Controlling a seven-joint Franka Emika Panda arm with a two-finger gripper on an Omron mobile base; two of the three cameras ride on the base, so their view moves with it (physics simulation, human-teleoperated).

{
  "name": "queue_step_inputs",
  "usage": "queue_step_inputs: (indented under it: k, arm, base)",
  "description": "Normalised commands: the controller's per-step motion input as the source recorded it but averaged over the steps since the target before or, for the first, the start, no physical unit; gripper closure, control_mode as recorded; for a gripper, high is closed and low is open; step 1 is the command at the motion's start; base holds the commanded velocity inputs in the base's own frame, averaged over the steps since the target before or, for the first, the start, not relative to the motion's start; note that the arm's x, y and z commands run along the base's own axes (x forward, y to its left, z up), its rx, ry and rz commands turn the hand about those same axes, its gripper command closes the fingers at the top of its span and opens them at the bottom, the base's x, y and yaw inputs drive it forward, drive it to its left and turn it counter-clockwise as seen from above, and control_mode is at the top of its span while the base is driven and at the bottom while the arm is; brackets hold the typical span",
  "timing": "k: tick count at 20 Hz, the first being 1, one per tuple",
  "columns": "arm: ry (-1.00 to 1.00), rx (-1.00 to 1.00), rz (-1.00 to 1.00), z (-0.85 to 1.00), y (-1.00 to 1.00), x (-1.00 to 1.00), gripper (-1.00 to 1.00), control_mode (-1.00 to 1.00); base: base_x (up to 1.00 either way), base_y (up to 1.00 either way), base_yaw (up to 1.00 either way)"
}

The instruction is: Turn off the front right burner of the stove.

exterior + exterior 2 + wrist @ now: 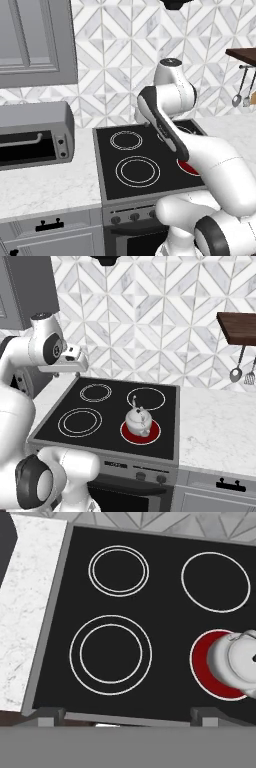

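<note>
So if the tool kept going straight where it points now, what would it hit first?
Probably bare black glass of the flat glossy black cooktop, between the white-ringed front left zone and the lit red front right burner; depth is unclear.

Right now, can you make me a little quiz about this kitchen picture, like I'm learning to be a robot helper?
1. True or false: the front right burner glows red.
2. What sits on that burner? A) a frying pan B) a kettle C) a bowl
3. Fill in: the grey toaster oven stands on the counter to the ____ of the stove, seen from the left base view.

Key: 1 true; 2 B; 3 left.
</note>
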Motion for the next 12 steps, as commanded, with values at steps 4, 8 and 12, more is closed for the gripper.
queue_step_inputs:
  k: [4, 8, 12]
  arm:
    - [-0.1, 0.0, 0.0, 0.0, -0.52, -0.24, -1.0, -1.0]
    - [0.0, 0.0, 0.0, 0.0, -0.01, 0.0, -1.0, -1.0]
    - [0.0, 0.0, 0.0, 0.0, 0.0, 0.0, -1.0, -1.0]
  base:
    - [0.0, 0.0, 0.0]
    - [0.0, 0.0, 0.0]
    - [0.0, 0.0, 0.0]
